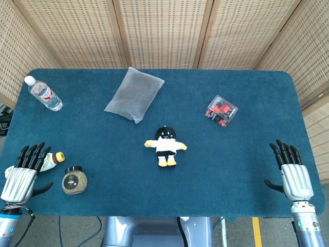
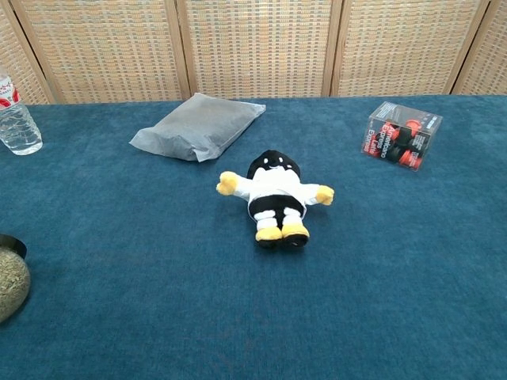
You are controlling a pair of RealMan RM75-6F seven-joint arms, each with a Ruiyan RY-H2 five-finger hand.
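My left hand (image 1: 20,177) hovers flat at the table's front left corner, fingers apart, holding nothing. A small white bottle with a yellow cap (image 1: 50,160) lies partly under its fingertips, and a black-lidded spice jar (image 1: 74,180) (image 2: 9,279) stands just to its right. At the front right edge my right hand (image 1: 294,176) is spread flat and empty, with bare cloth around it. A black, white and yellow plush toy (image 1: 165,146) (image 2: 274,195) lies in the middle. The chest view shows neither hand.
A grey pouch (image 1: 134,94) (image 2: 196,125) lies at the back centre. A water bottle (image 1: 43,93) (image 2: 16,116) lies at the back left. A clear box of red and black items (image 1: 221,110) (image 2: 402,134) sits right of centre. The blue table (image 1: 241,154) ends at wicker screens.
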